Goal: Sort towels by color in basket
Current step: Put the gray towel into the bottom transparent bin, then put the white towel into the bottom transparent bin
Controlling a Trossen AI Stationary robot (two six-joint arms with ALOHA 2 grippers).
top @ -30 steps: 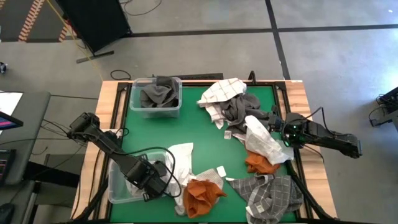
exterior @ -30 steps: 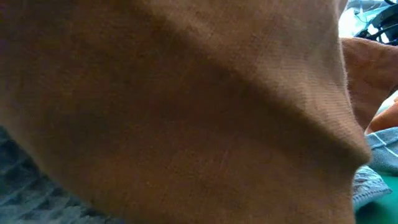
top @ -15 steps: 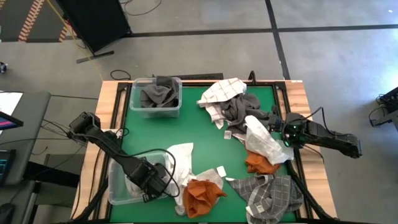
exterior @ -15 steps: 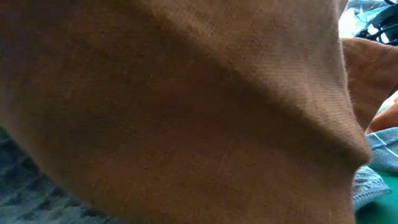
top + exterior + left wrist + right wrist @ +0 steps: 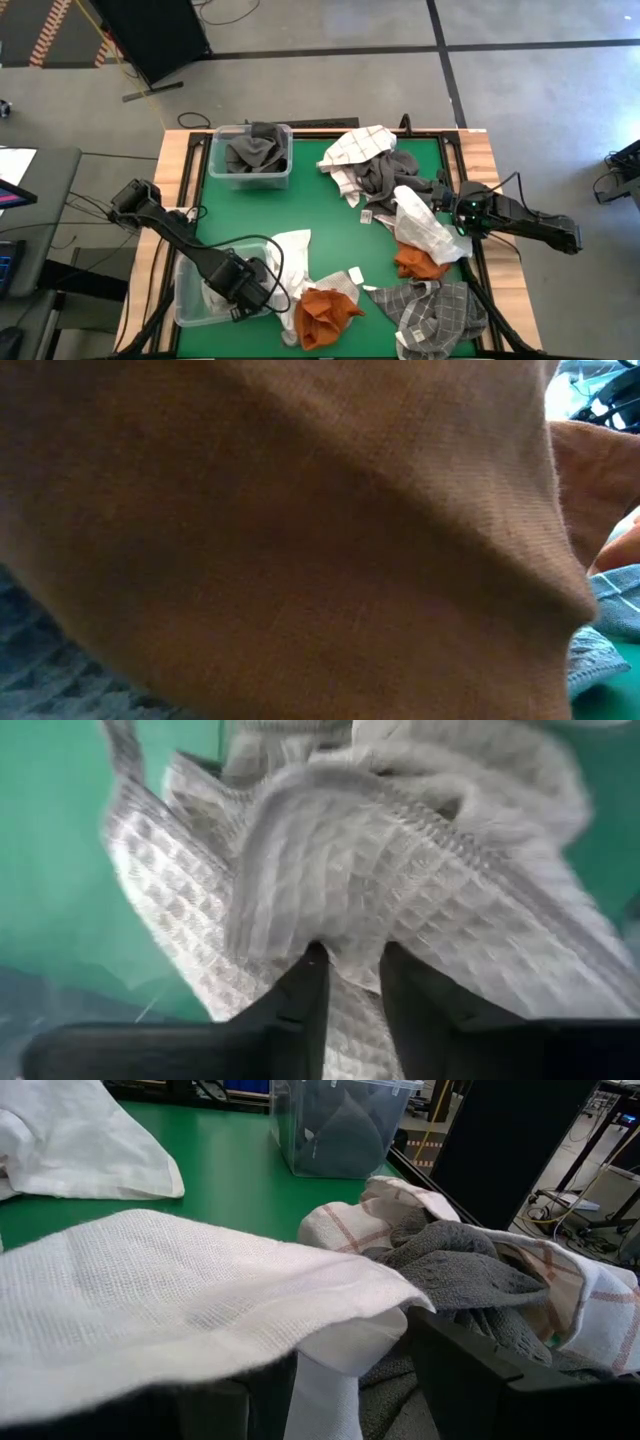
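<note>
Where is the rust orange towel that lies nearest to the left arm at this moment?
In the high view, the rust orange towel lies crumpled at the near table edge, left of centre, between the white towel and the grey checked towel.

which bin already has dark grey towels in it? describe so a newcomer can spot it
On the green table, look to the far left corner, by the table's back edge. The clear bin there holds crumpled dark grey towels. The other clear bin, at the near left under the left gripper, holds a white towel instead.
</note>
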